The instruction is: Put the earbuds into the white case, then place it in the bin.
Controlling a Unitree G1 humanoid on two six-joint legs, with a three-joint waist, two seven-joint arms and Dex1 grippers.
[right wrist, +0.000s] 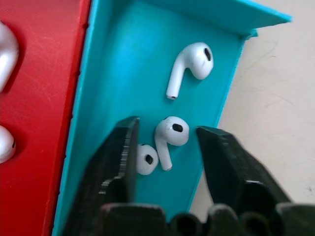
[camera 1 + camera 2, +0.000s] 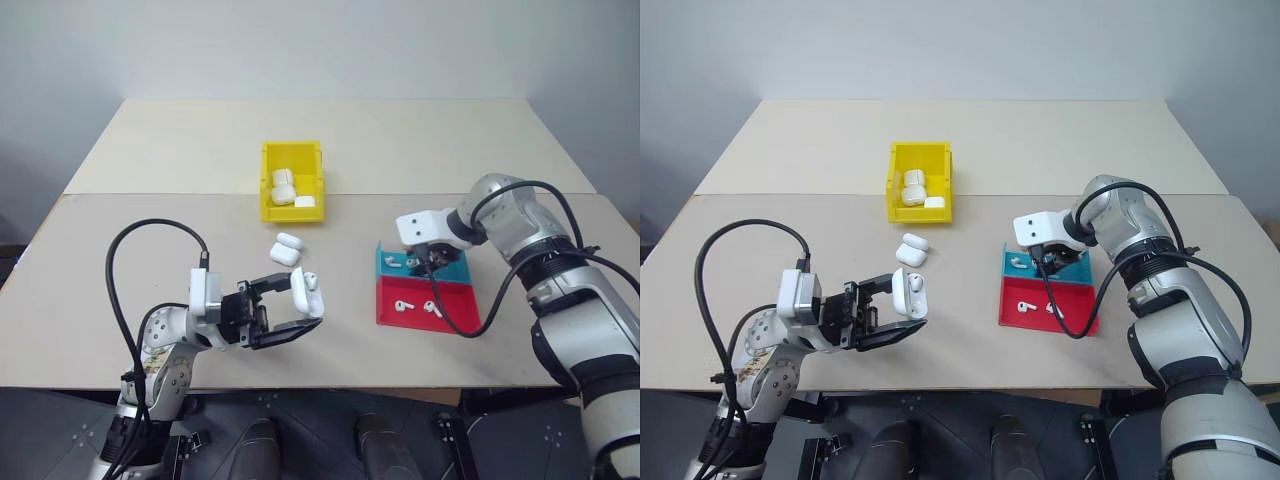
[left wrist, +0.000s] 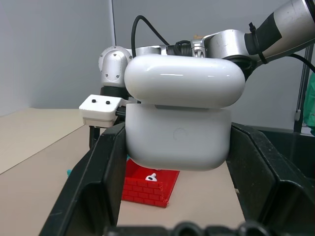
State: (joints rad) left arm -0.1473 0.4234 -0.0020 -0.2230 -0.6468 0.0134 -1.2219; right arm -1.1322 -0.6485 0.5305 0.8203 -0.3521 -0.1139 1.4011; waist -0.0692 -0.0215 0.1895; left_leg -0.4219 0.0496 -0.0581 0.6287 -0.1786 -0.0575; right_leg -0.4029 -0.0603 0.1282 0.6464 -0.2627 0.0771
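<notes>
Low in the frame, my left gripper (image 2: pixel 296 312) is clamping the white case (image 2: pixel 307 292), lid flipped up. Right of centre, my right gripper (image 1: pixel 166 147) is straddling one of the earbuds (image 1: pixel 170 136) in the teal tray (image 2: pixel 460 268), fingers apart, not yet touching it. I'm seeing the red tray (image 2: pixel 455 312) just below, the bin (image 2: pixel 266 181) at upper centre

No text, label, brand or number can be read on anything here. The white case (image 3: pixel 179 115) shows a plain glossy shell, without any legible marking.
</notes>
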